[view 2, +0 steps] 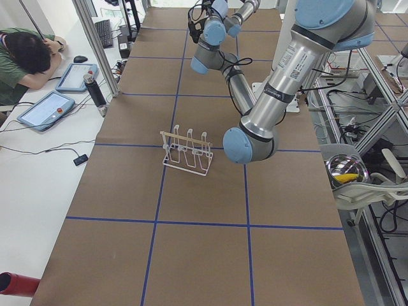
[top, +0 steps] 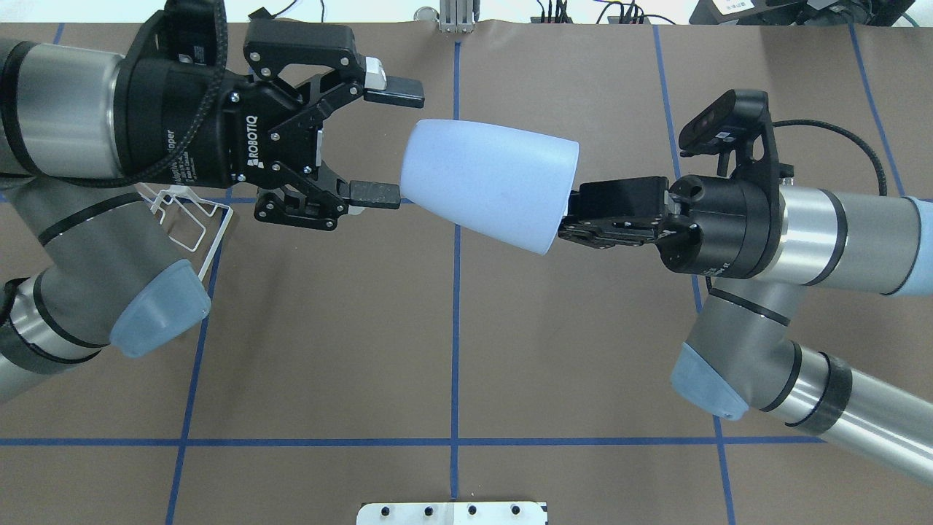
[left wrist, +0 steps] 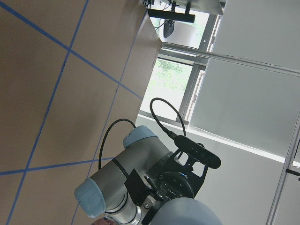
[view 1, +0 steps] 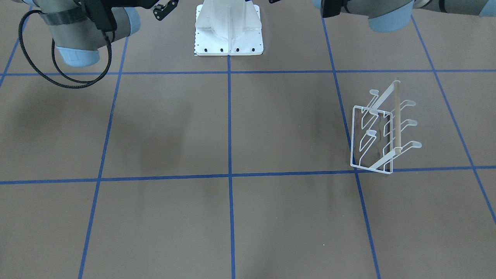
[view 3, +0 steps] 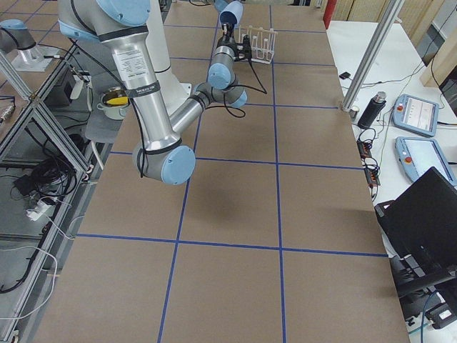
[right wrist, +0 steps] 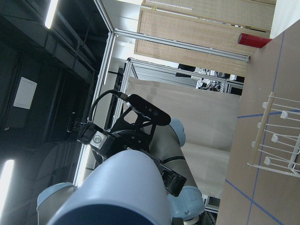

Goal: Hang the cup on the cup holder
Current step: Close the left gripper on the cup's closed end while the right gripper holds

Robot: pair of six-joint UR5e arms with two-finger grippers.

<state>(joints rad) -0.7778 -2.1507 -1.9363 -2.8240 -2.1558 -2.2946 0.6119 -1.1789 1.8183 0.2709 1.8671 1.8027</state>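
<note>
The light-blue cup is held in the air on its side, high above the table's middle. My right gripper is shut on its wide rim end. My left gripper is open, and its fingertips stand just at the cup's narrow closed base, one on each side of it. The cup fills the bottom of the right wrist view and shows at the lower edge of the left wrist view. The white wire cup holder stands on the table under my left arm, partly hidden in the overhead view.
The white robot base plate sits at the table's robot side. Blue tape lines cross the brown table. A person and tablets are at a desk beside the table's far side.
</note>
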